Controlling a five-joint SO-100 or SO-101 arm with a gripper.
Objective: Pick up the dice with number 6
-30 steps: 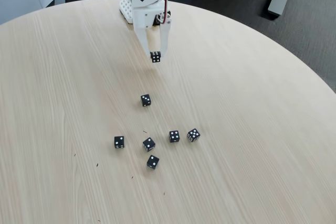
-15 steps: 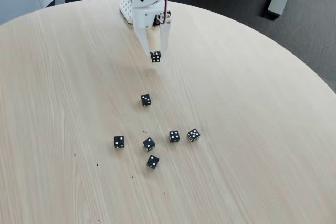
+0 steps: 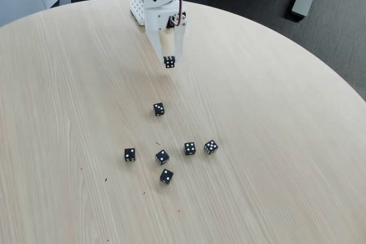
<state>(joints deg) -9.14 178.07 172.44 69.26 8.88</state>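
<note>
Round pale wood table (image 3: 274,112), dark floor behind. White gripper (image 3: 169,61) pointing down near far edge, jaws clamped on black die (image 3: 169,62), held above tabletop. Six more dice (image 3: 162,156) loose nearer the camera, well apart from it.

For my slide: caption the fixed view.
White robot hand holds a small black die above the round pale wooden table; six black dice lie scattered below.

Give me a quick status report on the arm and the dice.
Gripper shut on one black die, held above the table. Six other dice loose on the wood nearer the camera. Nothing in the way.
</note>
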